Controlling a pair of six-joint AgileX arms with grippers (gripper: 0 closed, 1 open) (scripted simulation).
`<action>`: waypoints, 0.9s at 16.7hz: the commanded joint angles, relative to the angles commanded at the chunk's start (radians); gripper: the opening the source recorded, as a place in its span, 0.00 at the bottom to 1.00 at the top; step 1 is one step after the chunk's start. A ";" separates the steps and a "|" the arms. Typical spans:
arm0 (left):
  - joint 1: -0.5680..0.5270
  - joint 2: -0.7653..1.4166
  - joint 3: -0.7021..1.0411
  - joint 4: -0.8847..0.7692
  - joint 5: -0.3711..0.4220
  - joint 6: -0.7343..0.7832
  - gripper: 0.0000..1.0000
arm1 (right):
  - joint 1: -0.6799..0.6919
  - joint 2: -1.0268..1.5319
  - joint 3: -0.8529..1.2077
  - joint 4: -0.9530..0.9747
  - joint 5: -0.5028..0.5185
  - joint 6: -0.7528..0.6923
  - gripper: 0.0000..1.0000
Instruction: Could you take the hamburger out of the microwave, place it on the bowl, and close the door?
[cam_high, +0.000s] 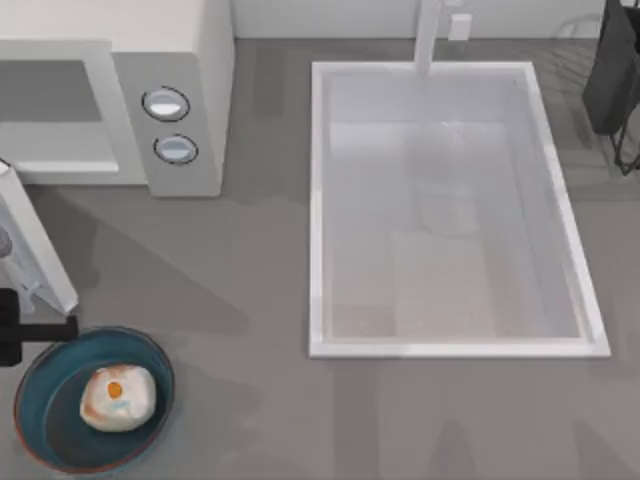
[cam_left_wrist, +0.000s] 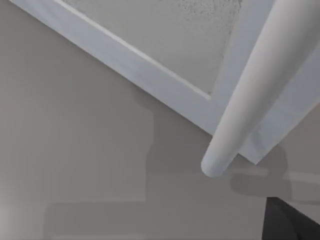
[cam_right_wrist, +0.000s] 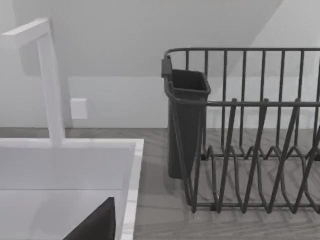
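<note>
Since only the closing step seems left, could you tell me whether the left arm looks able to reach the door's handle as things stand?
Probably yes: the left gripper sits beside the open door, and nothing stands before the handle.

— What is the big flat thing under it all?

— A grey counter (cam_high: 260, 300). It has soft shadows on it, and the light is even.

— And the white box set into it?

— That is a sink (cam_high: 318, 210). It is long and deep, with a thick white rim. A white tap (cam_high: 430, 35) stands at its far edge, and in the right wrist view the tap (cam_right_wrist: 50, 80) goes up and bends over the basin.

— What is behind?

— A plain pale wall (cam_right_wrist: 125, 40), with a small white square plate (cam_right_wrist: 79, 108) on it, near the tap.

— Anything to the right of the sink?

— A dark wire dish rack (cam_right_wrist: 250, 130) sits on the counter, with a dark cup-shaped holder (cam_right_wrist: 186, 125) hung on its end.
</note>
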 joint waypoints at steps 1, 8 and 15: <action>-0.008 -0.004 -0.002 0.000 -0.008 -0.008 0.00 | 0.000 0.000 0.000 0.000 0.000 0.000 1.00; -0.006 0.040 0.030 0.020 -0.004 -0.007 0.00 | 0.000 0.000 0.000 0.000 0.000 0.000 1.00; -0.013 0.405 0.227 0.162 -0.007 -0.008 0.00 | 0.000 0.000 0.000 0.000 0.000 0.000 1.00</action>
